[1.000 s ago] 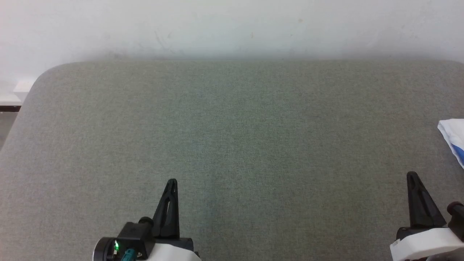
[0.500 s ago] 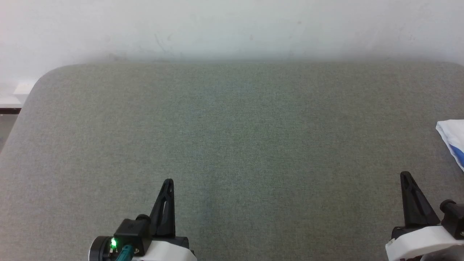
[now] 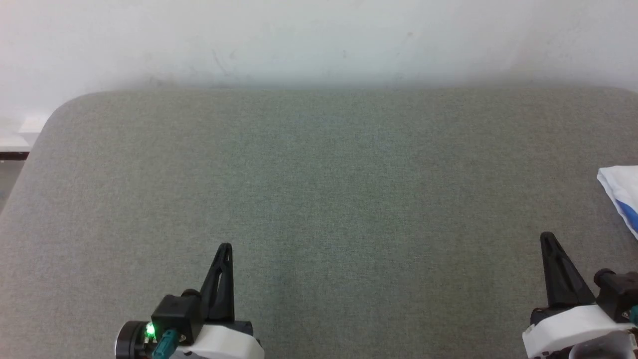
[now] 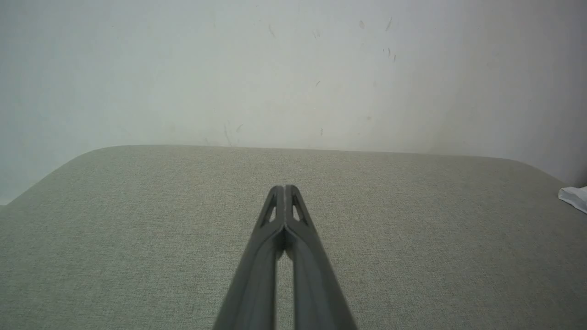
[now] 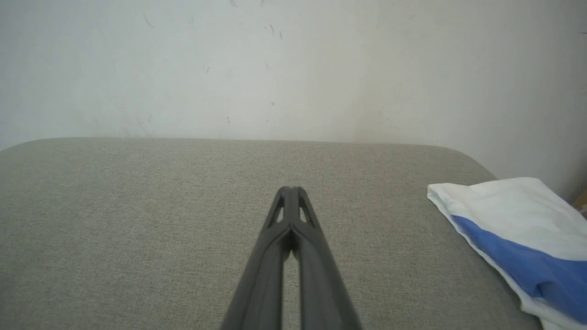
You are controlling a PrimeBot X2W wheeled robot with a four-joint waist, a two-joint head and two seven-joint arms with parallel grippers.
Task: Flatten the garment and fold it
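The garment (image 5: pixel 509 220), white with a bright blue band, lies folded flat at the table's right edge; a corner of the garment (image 3: pixel 623 189) shows in the head view and a white tip of the garment (image 4: pixel 574 198) in the left wrist view. My left gripper (image 3: pixel 225 248) hovers low near the front of the table, shut and empty, its tips pressed together as the left gripper (image 4: pixel 285 189) shows in its own view. My right gripper (image 3: pixel 547 237) stands at the lower right, to the left of the garment and apart from it; the right gripper (image 5: pixel 290 189) is shut on nothing.
The grey fabric-covered table (image 3: pixel 319 189) with rounded far corners spreads across the head view. A pale scuffed wall (image 3: pixel 319 40) stands directly behind its far edge. The table's left corner drops off at a light floor strip (image 3: pixel 15 134).
The whole head picture has shifted slightly, so the camera moved. Both grippers sit a little further left in it, still shut. The garment lies where it was.
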